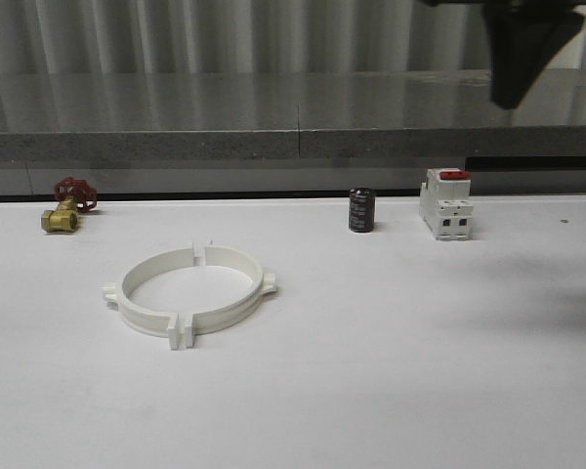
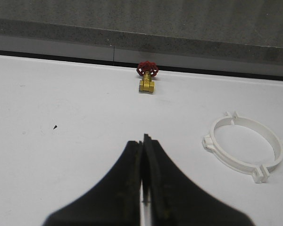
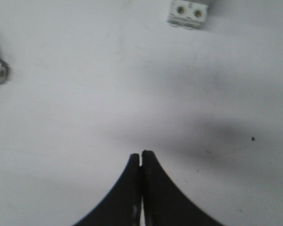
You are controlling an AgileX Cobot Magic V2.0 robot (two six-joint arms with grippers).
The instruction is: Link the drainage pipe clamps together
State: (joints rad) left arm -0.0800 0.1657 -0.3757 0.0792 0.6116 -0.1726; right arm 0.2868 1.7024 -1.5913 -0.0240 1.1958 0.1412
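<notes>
The drainage pipe clamps (image 1: 191,290) lie flat on the white table (image 1: 391,371), left of centre in the front view, the two half-rings set end to end as one wide low ring with small tabs sticking out at both seams; a narrow gap shows at the far seam. In the left wrist view the same ring (image 2: 244,146) sits apart from the left gripper (image 2: 145,139), whose two dark fingers are pressed together with nothing between them, hovering over bare table. The right gripper (image 3: 141,154) likewise has its fingers closed on each other, empty, above bare table surface; in the front view it appears as a dark shape (image 1: 527,49) high at the upper right, well clear of the ring. Along the back edge of the table stand a brass valve with red handwheel (image 1: 66,206) at left, a small black cylinder (image 1: 361,210) near centre, and a white breaker with red top (image 1: 445,203) to its right.
</notes>
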